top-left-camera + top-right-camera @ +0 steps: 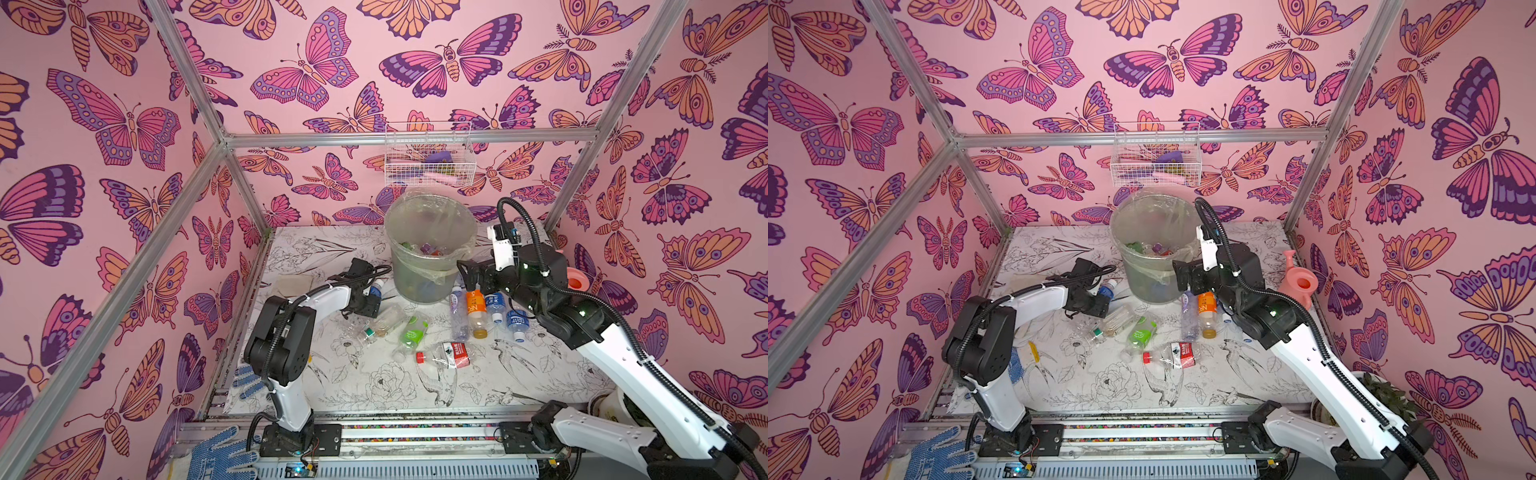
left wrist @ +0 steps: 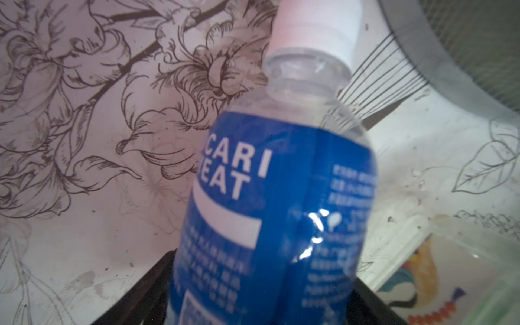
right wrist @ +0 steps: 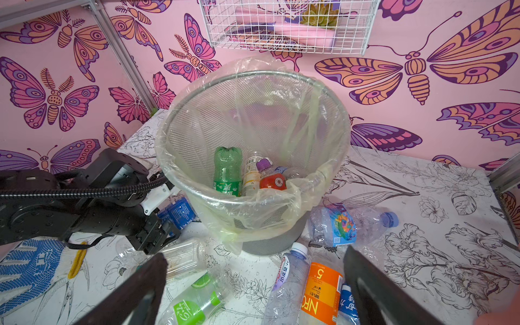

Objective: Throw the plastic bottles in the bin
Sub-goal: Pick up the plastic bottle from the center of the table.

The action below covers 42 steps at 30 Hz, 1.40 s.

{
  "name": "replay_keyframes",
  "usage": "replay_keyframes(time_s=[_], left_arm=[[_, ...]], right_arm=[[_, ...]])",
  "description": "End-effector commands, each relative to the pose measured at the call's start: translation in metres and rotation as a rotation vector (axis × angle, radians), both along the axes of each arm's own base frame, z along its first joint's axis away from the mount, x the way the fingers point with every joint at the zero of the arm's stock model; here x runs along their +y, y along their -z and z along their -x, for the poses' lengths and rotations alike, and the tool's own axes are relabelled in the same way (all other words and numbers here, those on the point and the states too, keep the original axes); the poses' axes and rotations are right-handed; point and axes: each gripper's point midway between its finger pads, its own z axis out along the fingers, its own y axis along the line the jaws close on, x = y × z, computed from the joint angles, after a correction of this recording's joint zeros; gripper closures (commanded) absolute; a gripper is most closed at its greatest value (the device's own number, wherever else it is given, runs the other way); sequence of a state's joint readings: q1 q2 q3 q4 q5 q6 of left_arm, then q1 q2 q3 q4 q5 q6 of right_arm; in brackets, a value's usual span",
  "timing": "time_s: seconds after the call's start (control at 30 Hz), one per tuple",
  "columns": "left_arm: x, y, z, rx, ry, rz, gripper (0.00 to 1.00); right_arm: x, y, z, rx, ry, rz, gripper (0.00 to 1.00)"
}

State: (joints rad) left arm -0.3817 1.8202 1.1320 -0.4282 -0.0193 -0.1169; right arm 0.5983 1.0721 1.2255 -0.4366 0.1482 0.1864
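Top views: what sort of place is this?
Probably a staged robot test cell: aluminium frame holding butterfly-print walls, flower-print tabletop, arm bases bolted to a front rail.

Wire basket [image 1: 392,166]: white, hung on the back wall at 12 o'clock; it holds pink and purple items and a small succulent [image 3: 319,12].
Watering can [image 1: 1300,284]: pink, at the table's 2 o'clock edge, near the wall.
Gloves [image 1: 220,455]: white with blue dots, at 7 o'clock by the front rail.
Potted plant [image 1: 1387,395]: green leaves, 4 o'clock, partly hidden.
Table cover [image 1: 374,386]: white, with black line drawings of flowers and birds.
Walls [image 1: 124,124]: pink, with large butterflies.
Tan patch [image 1: 295,284]: flat, at 10 o'clock.
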Motion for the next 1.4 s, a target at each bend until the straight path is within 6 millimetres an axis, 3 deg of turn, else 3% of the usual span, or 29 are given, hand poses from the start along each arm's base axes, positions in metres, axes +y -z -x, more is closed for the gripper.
replay_keyframes(time_s=[0.0, 0.1, 0.37, 0.63, 1.0, 1.37], left_arm=[[0.009, 0.008, 0.004, 0.036, -0.028, -0.036, 0.24], [0.009, 0.008, 0.004, 0.039, -0.035, -0.032, 0.31], [0.011, -0.008, -0.001, -0.005, -0.048, -0.026, 0.59], [0.019, -0.051, -0.007, -0.110, -0.080, -0.010, 0.70], [0.044, -0.150, -0.012, -0.362, -0.167, 0.041, 0.75], [0.035, -0.293, 0.008, -0.709, -0.156, 0.274, 0.89]], right_arm=[[-0.001, -0.006, 0.004, -0.022, 0.000, -0.015, 0.01], [-0.001, -0.006, 0.004, -0.022, 0.000, -0.015, 0.01], [-0.002, -0.007, 0.005, -0.025, 0.004, -0.017, 0.01], [-0.005, -0.008, 0.006, -0.031, 0.010, -0.014, 0.01], [-0.010, -0.009, 0.009, -0.043, 0.026, -0.016, 0.01], [-0.013, -0.007, 0.009, -0.035, 0.044, -0.030, 0.01]])
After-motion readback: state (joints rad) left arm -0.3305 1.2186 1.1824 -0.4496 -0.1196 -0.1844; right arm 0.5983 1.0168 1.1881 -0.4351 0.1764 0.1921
